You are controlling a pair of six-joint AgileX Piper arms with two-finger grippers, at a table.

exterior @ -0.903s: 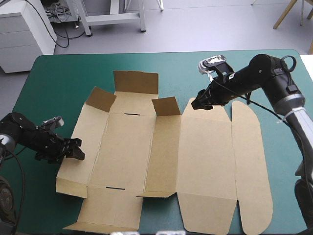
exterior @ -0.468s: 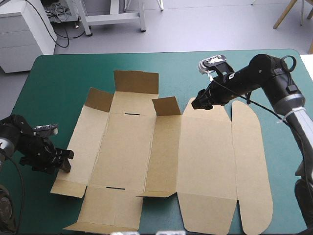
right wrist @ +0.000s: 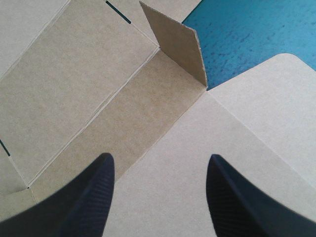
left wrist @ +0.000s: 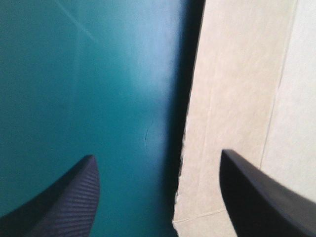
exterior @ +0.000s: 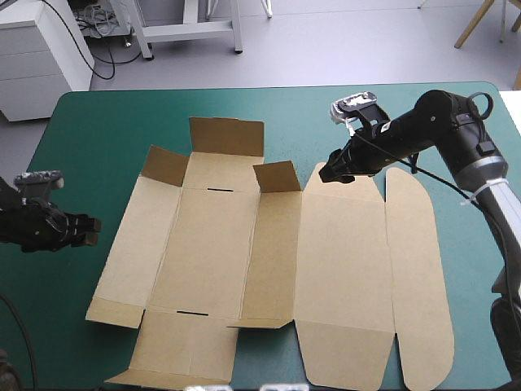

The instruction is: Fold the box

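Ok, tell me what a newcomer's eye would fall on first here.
The brown box: a big cut sheet lying almost flat across the middle of the teal-green table, small flaps tilted up on its far side. The right gripper hangs open over that far edge, and the left gripper is open over bare cover off the sheet's left edge.

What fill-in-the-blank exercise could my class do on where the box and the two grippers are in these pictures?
The left gripper is off the box, over the table's bare ____ cover. The right gripper hovers over the brown ____. The fingers of both grippers stand ____.
Missing words: teal-green; box; open.
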